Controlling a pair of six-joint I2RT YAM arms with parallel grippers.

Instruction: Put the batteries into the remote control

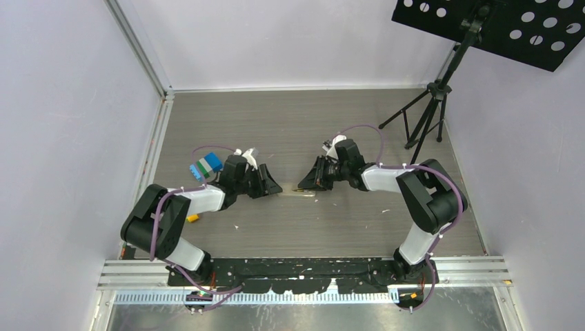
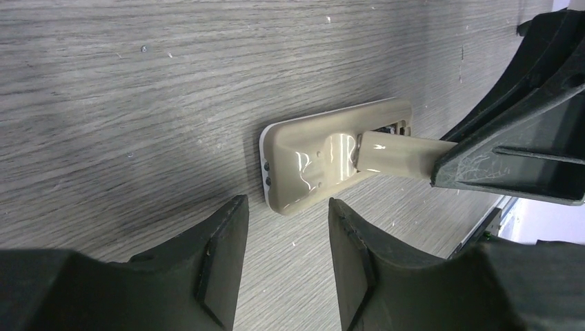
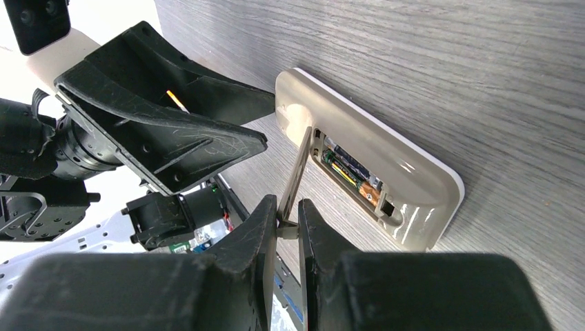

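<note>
Nearest you, the right gripper (image 3: pixel 288 227) is pinched almost closed on the free end of the battery cover (image 3: pixel 296 172), a thin translucent tan strip. The cover slants away from the fingers, and its far end touches the remote control (image 3: pixel 414 179) at the end of the battery recess that faces the left arm. The remote lies face down on the grey wood-grain table (image 3: pixel 483 62) between the arms, its long axis running from one gripper toward the other. The batteries (image 3: pixel 348 169) sit in the open recess (two slim cells, side by side). Beyond it, the left gripper (image 2: pixel 286 201) hangs half open and empty, just short of the remote's end. The cover probably needs lowering flat along that axis.
</note>
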